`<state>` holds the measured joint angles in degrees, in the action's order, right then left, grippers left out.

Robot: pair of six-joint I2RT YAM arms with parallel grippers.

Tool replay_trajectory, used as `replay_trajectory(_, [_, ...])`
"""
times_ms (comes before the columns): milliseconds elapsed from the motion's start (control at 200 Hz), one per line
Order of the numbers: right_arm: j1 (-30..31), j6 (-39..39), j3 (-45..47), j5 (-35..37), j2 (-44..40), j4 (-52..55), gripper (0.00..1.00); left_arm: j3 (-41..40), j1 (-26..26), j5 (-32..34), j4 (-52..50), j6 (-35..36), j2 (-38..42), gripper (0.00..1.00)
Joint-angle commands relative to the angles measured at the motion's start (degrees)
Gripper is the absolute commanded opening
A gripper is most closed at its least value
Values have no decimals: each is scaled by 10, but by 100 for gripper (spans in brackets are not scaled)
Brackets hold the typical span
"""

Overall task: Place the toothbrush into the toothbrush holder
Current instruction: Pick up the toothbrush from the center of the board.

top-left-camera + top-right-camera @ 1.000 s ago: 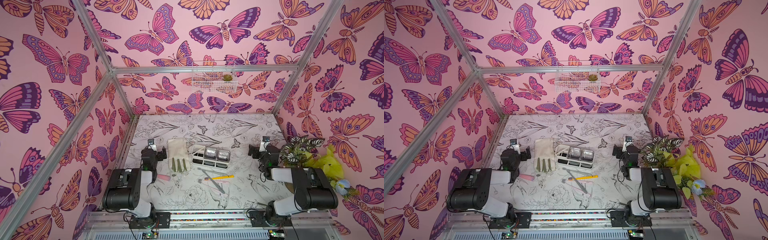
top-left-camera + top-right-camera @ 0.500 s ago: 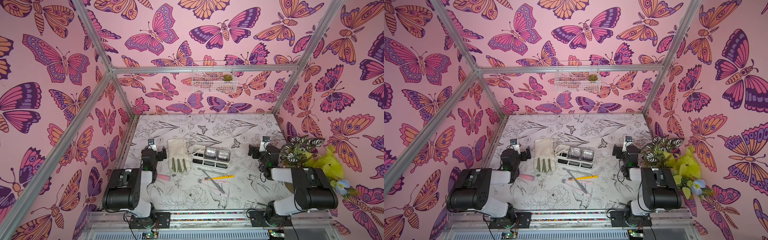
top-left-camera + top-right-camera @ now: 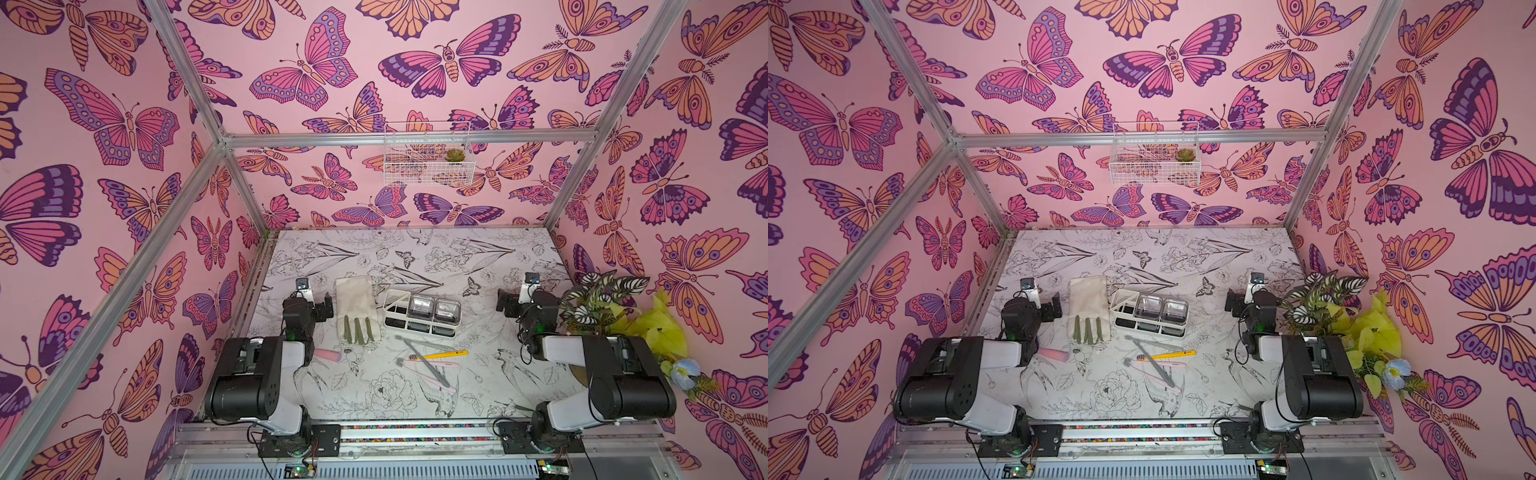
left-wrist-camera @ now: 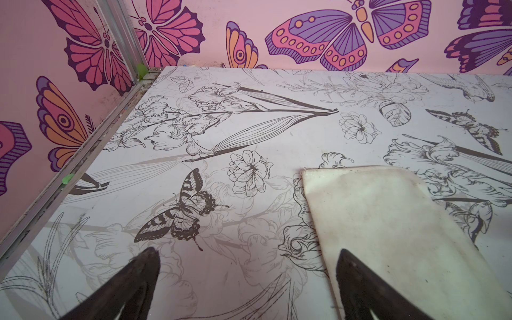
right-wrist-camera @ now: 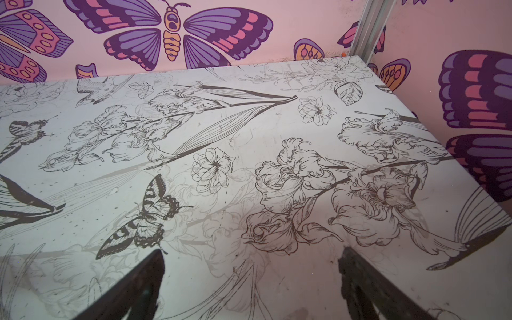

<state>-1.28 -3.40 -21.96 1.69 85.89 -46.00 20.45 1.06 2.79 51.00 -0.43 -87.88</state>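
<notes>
Work on the task has not visibly begun. Nearest the camera in both top views, the two arms sit folded at the front edge of the flower-printed table. Just beyond them a crossed heap lies flat on the surface: a grey toothbrush lies over a pink toothbrush, with a yellow stick alongside that may be a pencil or a brush. A short pink object pokes out beside the left arm. Farther back, the toothbrush holder stands upright in mid-table, close behind the heap but not touching it. As far as the view shows, no brush stands in its slotted compartment, and its two clear cups sit side by side. To the robot's left of it lies a pale cloth glove with green on its fingers. On either side of this row, the left gripper is spread wide and empty, with the glove's corner just beside one finger. The right gripper is equally wide over bare table, well apart from the holder. On the far wall hangs a white wire basket holding a small succulent, which plays no part in the job. Judging by how things lie, every step is left: picking one brush out of the tangle, carrying it to the holder and lowering it into the slot.
</notes>
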Motion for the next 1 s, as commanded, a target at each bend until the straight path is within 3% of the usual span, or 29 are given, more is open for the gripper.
replay_trajectory(0, [5, -5, -22, 16, -27, 27, 99, 8, -2, 3, 5, 5, -6, 100])
replay_trajectory(155, [7, -6, -28, 31, -74, 81, 100, 3, -11, 13, 12, 15, -2, 100])
replay_trajectory(280, [15, -10, -36, 37, -137, 142, 92, 2, -23, 48, -6, 19, 32, 100])
replay_trajectory(441, [15, -45, -79, 24, -204, 245, 92, 58, -60, 105, -195, 19, 117, 96])
replay_trajectory(636, [31, -120, -97, -123, -223, 335, 90, 89, -181, 160, -293, 21, 222, 97])
replay_trajectory(746, [82, -135, -92, -145, -255, 417, 90, 94, -255, 170, -366, -6, 283, 98])
replay_trajectory(821, [144, -113, -95, -120, -289, 501, 90, 87, -289, 188, -422, -49, 333, 98])
replay_trajectory(996, [241, -146, -71, -79, -407, 626, 89, 39, -323, 189, -486, -111, 437, 97])
